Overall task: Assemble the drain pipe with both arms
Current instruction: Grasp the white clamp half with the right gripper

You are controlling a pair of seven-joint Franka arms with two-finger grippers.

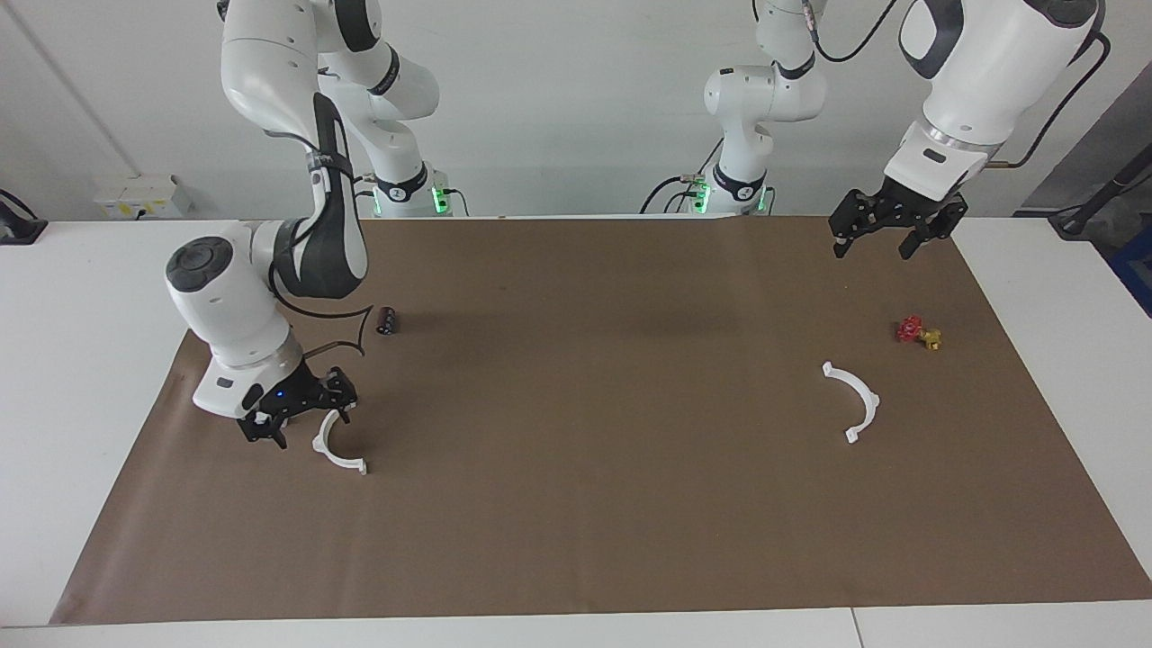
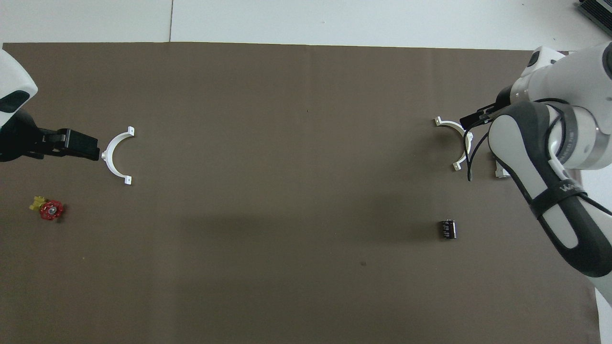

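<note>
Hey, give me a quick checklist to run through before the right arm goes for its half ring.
1. Right gripper jaws open: ok.
2. Right gripper over the thin white plastic half-ring piece at the right arm's end: ok, though contact cannot be told.
3. Grey-white boxy block apart from that grasp: cannot tell, the arm hides most of it.
4. Second white half-ring piece lying free on the brown paper: ok.
5. Left gripper open, waiting high over the paper near the second half ring: ok.
6. Small black cylinder and red-and-yellow valve well apart from both half rings: ok.
</note>
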